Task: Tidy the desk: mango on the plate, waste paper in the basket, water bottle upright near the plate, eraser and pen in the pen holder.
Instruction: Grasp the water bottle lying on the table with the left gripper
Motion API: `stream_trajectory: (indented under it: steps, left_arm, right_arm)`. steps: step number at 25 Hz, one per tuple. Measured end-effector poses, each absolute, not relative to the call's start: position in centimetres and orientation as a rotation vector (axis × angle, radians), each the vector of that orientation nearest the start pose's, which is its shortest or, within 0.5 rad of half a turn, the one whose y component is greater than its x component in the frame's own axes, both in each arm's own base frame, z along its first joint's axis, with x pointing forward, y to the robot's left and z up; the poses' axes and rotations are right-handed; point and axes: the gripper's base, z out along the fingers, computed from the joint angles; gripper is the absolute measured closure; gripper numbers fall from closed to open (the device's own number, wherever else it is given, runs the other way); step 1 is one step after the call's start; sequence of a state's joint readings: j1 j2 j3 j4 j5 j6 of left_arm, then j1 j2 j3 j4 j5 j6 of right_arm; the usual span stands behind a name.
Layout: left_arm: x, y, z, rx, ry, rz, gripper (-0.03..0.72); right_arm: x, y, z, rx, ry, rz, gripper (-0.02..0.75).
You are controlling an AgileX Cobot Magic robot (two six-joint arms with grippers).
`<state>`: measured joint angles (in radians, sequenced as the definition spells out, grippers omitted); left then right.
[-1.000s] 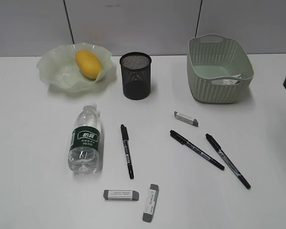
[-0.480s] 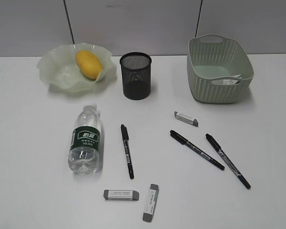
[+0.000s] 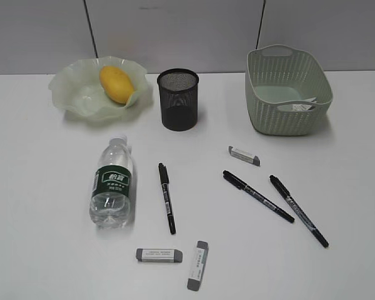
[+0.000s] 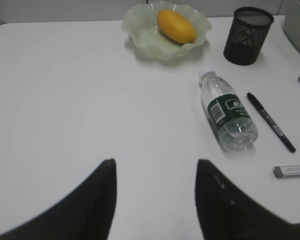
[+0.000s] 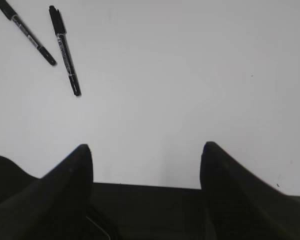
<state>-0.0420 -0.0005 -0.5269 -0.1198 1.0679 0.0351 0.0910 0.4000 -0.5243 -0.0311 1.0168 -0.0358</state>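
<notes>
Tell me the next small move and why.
Probably bring the left gripper, open and empty, over to the water bottle. It lies on its side on the desk, while the mango already sits on the plate and paper shows in the basket.

Yellow-orange mango (image 3: 116, 84), pale green plate (image 3: 75, 94), black mesh pen holder (image 3: 178, 100), green-labelled water bottle (image 3: 112, 184)

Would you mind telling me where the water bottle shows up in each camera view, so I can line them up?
Exterior view: water bottle lies left of centre, cap toward the plate.
Left wrist view: bottle lies right of centre, below the plate.
Right wrist view: not in it.
Shared landmark: the pen beside the bottle, also seen by the left wrist.
</notes>
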Motion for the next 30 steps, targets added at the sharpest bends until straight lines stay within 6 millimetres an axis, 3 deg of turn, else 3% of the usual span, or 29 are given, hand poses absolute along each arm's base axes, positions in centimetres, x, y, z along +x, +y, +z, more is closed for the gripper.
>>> stream_trajectory:
  steps: [9, 12, 17, 24, 30]
  left_arm:
    - [2.5, -1.6, 28.4, 0.074, 2.228, -0.242, 0.297]
    - [4.4, -2.2, 28.7, 0.056, 2.327, -0.329, 0.249]
    - [8.8, -3.3, 29.4, 0.010, 2.493, -0.485, 0.120]
    - [16.1, -4.1, 29.7, 0.025, 2.719, -0.511, 0.102]
    - [21.1, -8.1, 29.6, 0.101, 2.817, -0.464, 0.102]
  right_arm:
    - [1.1, -0.2, 28.0, -0.161, 2.108, -0.023, 0.208]
    - [-0.1, -0.3, 28.0, -0.154, 2.031, -0.022, 0.217]
    - [-0.5, -0.3, 28.0, -0.151, 2.006, -0.021, 0.269]
    - [-0.5, -0.3, 28.0, -0.151, 2.007, -0.021, 0.312]
    - [-0.5, -0.3, 28.0, -0.151, 2.006, -0.020, 0.315]
